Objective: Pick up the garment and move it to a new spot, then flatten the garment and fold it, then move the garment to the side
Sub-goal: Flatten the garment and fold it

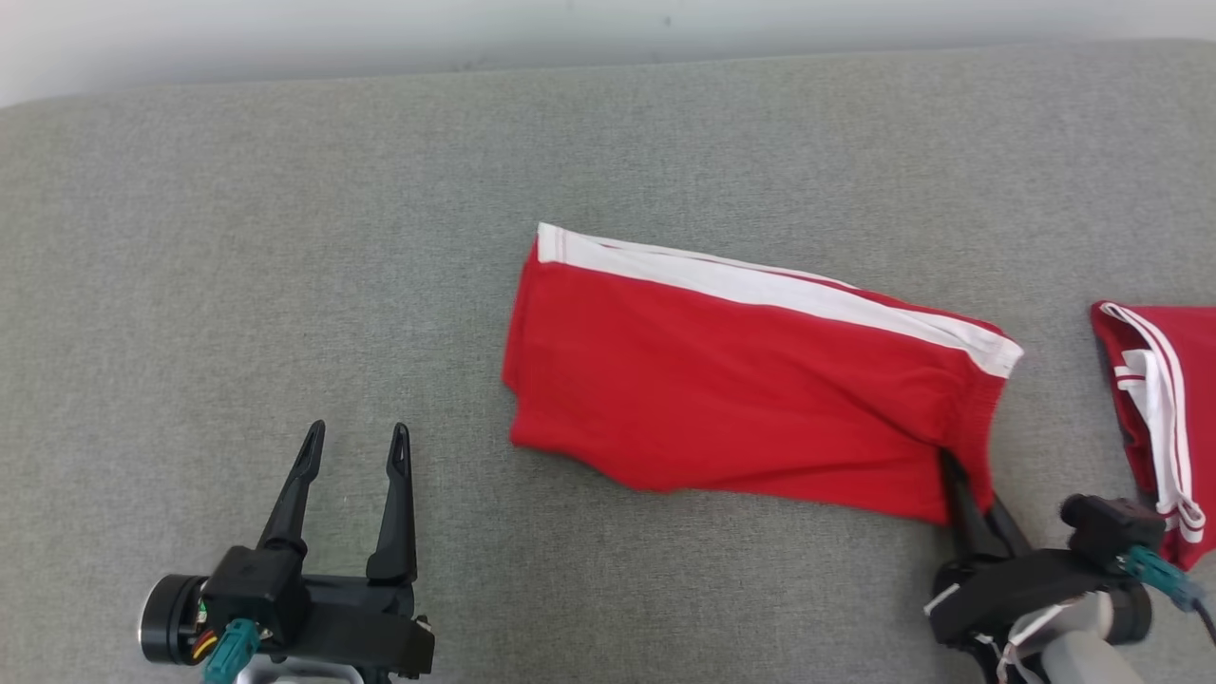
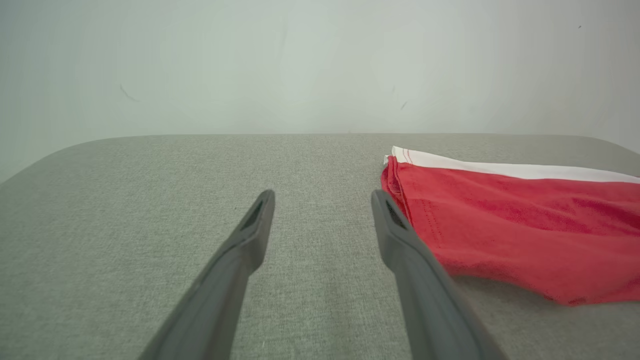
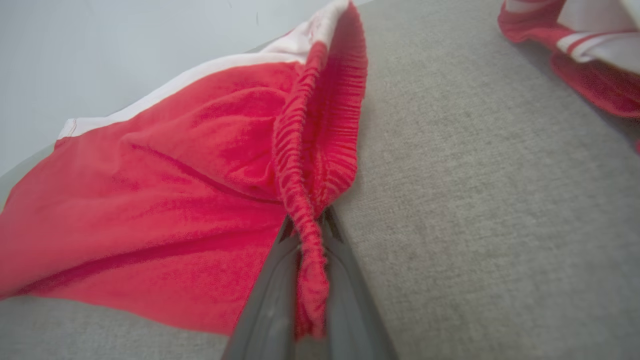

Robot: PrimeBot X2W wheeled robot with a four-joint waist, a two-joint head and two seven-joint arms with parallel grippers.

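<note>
Red garment (image 1: 750,399) laid folded at middle of surface (image 1: 285,237). Waistband (image 3: 320,125) corner at 4 o'clock pinched by closed right gripper (image 3: 310,230). At 8 o'clock, left gripper (image 1: 356,442) held wide, empty. Cloth judged light, limp; thick waistband preferred for hold.

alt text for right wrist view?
The right gripper is shut on the elastic waistband of folded red shorts with a white stripe, lying on a grey padded surface. A second red-and-white garment lies at the upper right.

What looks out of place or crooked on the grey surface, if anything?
The red shorts lie askew on the grey surface, their waistband corner pinched by the right gripper. A second red garment lies folded at the right.
</note>
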